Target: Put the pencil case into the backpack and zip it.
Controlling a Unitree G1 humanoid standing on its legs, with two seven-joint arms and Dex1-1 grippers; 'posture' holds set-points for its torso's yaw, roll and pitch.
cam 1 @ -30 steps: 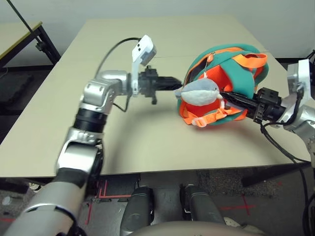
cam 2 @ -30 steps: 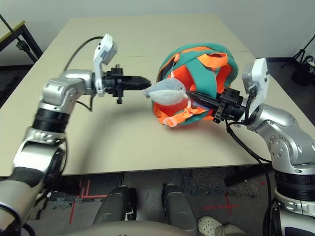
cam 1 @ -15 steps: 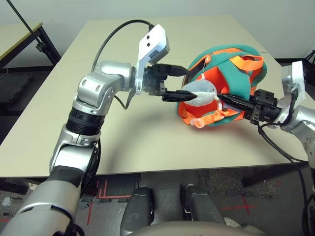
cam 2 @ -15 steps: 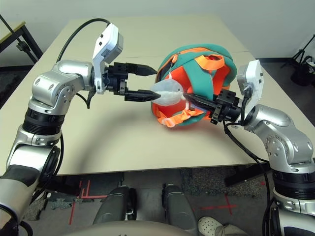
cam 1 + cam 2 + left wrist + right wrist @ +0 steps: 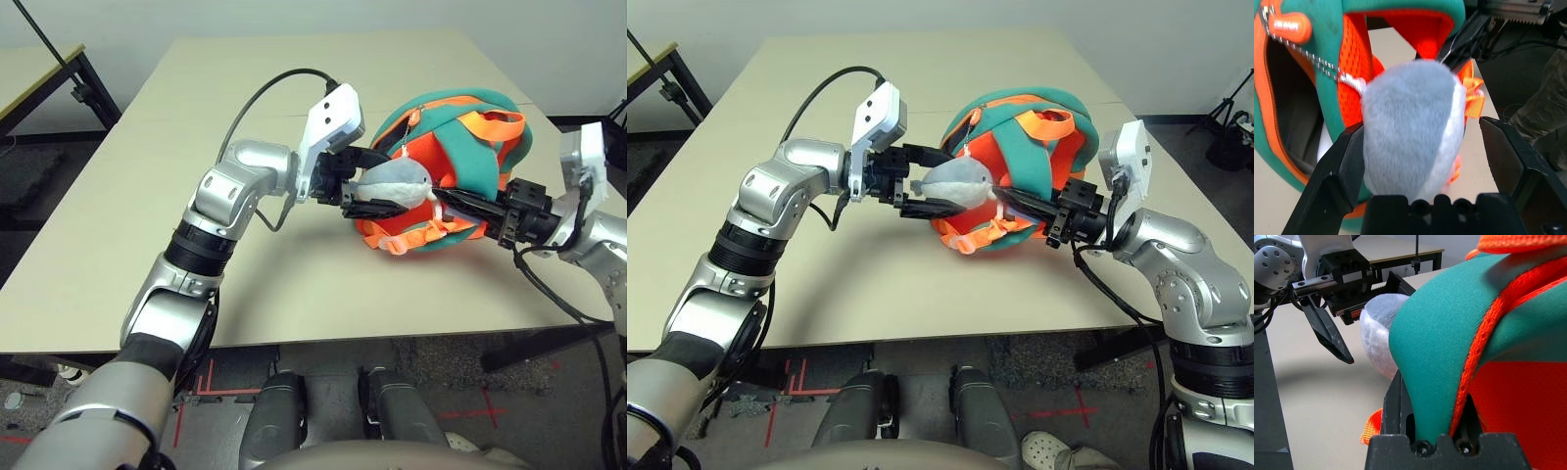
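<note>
While the right gripper (image 5: 1432,387) is closed on the teal shoulder strap (image 5: 1420,333) of the backpack (image 5: 477,157), the left gripper (image 5: 396,183) stands open, its fingers on either side of the grey and white plush shark (image 5: 394,184). One finger is just beside the plush, and I cannot tell whether they touch; the other is clearly apart from it. The backpack lies on the table (image 5: 255,88), its dark compartment (image 5: 1293,103) unzipped beside the orange zip pull (image 5: 1290,27) and bead chain (image 5: 1312,58). A white edge (image 5: 1324,142) shows at that opening, but I cannot tell whether it is the pencil case.
</note>
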